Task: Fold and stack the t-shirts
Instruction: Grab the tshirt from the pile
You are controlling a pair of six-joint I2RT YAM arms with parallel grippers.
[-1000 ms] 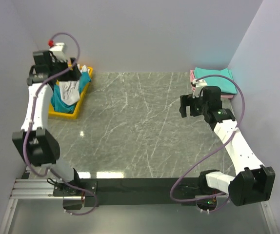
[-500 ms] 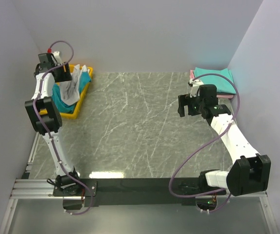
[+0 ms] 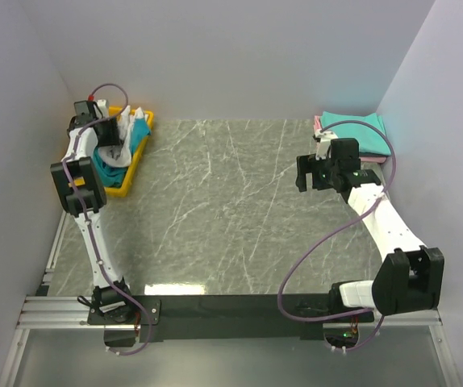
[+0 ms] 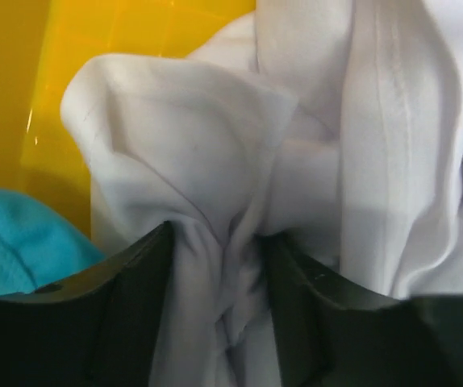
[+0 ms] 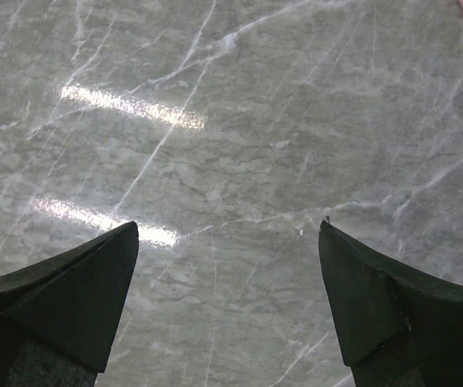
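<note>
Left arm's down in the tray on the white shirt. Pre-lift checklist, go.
1. White t-shirt fold sits between the left pincer fingers: ok.
2. Grip firm enough to lift: cannot tell.
3. Only white cloth in the jaws, teal t-shirt off to one side: ok.
4. Yellow tray wall not caught in the jaws: ok.
5. Right pincer open, holding nothing, above the table: ok.
6. Folded stack in the far right corner, away from the table's centre: ok.
</note>
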